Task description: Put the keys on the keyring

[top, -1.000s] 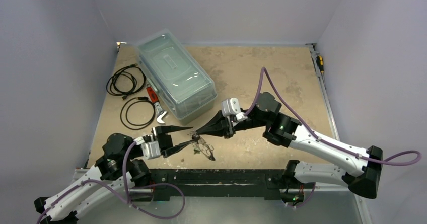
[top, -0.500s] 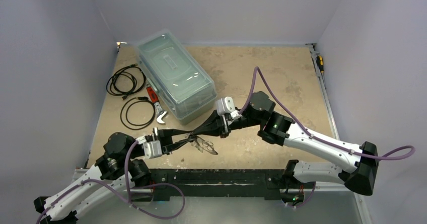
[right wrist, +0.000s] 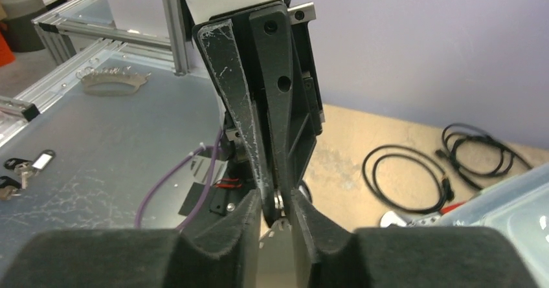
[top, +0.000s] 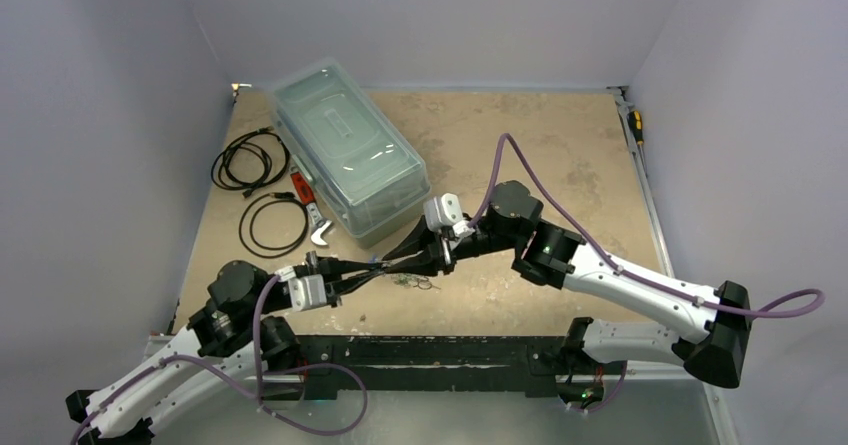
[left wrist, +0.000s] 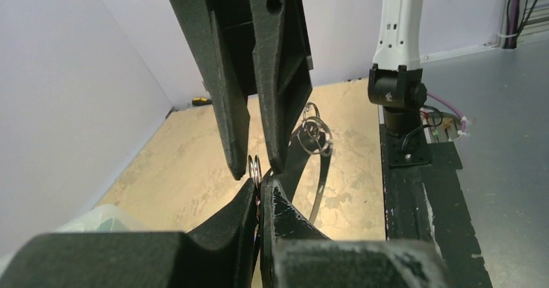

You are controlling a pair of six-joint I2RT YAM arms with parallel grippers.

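Two tools tip to tip high over the worktop (top: 560, 165): left tool (left wrist: 260, 184) clamped shut on a small split ring (left wrist: 254, 169) of the keyring (left wrist: 320, 188), right tool (right wrist: 276, 197) parted a crack around that same spot. Probably light, springy and slick, so best pinched flat across a ring, not on the floppy band. One keyring, dangling past the tips, with at least two more rings (left wrist: 315, 134) bunched on it; keys not told apart.

Keyring held up, rings in a small bunch

The keyring (left wrist: 322, 181) is a thin bent band with small shiny rings (left wrist: 316, 132) on it. It hangs tilted, pinched at one little ring by the left gripper (left wrist: 261, 183). The band and more rings hang just below.
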